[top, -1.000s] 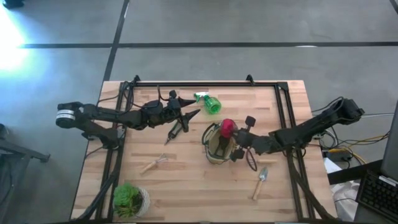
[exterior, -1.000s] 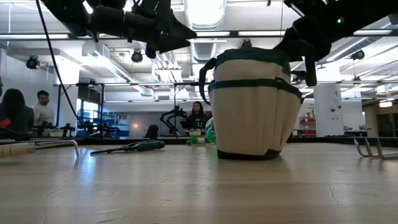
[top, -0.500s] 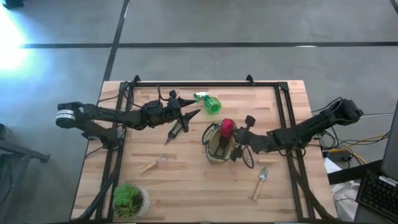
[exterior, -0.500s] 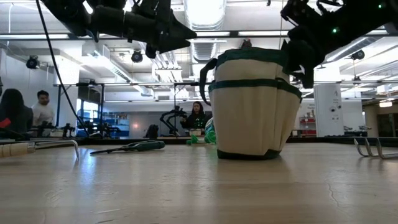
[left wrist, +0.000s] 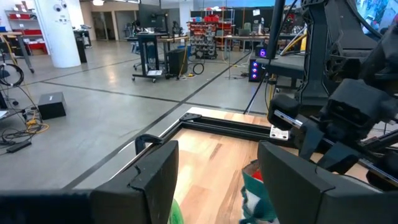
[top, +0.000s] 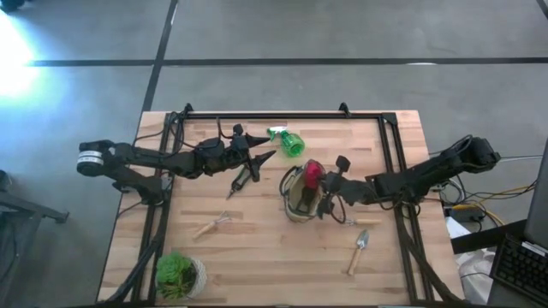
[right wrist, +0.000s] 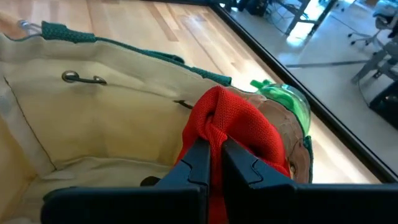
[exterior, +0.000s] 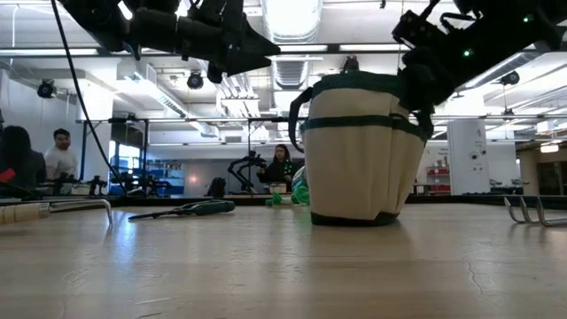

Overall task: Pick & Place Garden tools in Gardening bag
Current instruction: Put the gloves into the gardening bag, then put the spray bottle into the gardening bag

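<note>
A wooden butcher-block surface (top: 257, 248) is carrying a small round beige fabric gardening bag with dark green trim (top: 300, 201), which is standing upright near the middle. The right hand (top: 324, 188) is reaching over the bag's open top, its two dark fingers (right wrist: 202, 158) pinched together on a bunched red fabric item (right wrist: 233, 127) (what it is exactly cannot be told), holding it just above the bag's pale interior. The left hand (top: 261, 158) is hovering with its fingers apart and nothing between them, well to the bag's left. Just below it, a dark slim pruner (top: 241, 180) is lying on the surface. A green plastic spray bottle (top: 288, 140) is lying behind the bag. A wooden-handled rake (top: 211, 225) and a wooden-handled trowel (top: 358, 250) are lying nearer the front edge, apart from the bag. A leafy green plant in a pale pot (top: 178, 274) is sitting at the front left corner.
</note>
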`<state>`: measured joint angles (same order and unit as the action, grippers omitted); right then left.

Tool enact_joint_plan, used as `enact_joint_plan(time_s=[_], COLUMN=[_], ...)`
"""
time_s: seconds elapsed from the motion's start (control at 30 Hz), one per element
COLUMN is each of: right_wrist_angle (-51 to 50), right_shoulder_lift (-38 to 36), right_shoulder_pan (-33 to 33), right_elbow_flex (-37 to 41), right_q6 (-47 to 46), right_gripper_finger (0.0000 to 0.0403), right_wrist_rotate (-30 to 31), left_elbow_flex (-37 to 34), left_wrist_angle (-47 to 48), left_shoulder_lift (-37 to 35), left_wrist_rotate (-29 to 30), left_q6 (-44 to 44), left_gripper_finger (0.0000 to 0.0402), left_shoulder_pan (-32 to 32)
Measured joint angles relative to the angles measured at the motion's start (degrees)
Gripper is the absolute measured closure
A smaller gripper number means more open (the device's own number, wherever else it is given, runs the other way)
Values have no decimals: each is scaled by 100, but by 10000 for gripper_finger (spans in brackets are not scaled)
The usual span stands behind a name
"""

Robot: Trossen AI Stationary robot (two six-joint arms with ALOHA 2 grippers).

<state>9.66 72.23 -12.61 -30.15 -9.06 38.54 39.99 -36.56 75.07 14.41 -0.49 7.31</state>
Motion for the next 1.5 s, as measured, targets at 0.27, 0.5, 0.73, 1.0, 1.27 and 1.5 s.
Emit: enact_joint_plan(time_s=[0.27, 0.5, 0.73, 1.0, 1.27, 1.5], right_wrist_angle=[-9, -4, 9, -50, -1373, -1519], right_shoulder_lift=[-2, -6, -24, -57, -61, -61], right_shoulder_pan=[62, 62, 62, 62, 62, 51], right_elbow_flex=[-49, -51, -54, -237, -615, -882], right_q6=[-17, -2, -40, -113, -433, -252], right_gripper_finger=[394, 372, 319, 265, 239, 220], right_wrist_rotate=[-2, 1, 3, 5, 43, 67], left_elbow_flex=[0, 0, 0, 0, 0, 2], left_wrist_angle=[7, 11, 11, 15, 26, 24], left_shoulder_lift=[0, 0, 0, 0, 0, 0], left_wrist_rotate=[0, 0, 0, -2, -4, -24], left_q6=[0, 0, 0, 0, 0, 0], left_gripper_finger=[181, 181, 181, 181, 181, 181], left_shoulder_pan=[0, 0, 0, 0, 0, 0])
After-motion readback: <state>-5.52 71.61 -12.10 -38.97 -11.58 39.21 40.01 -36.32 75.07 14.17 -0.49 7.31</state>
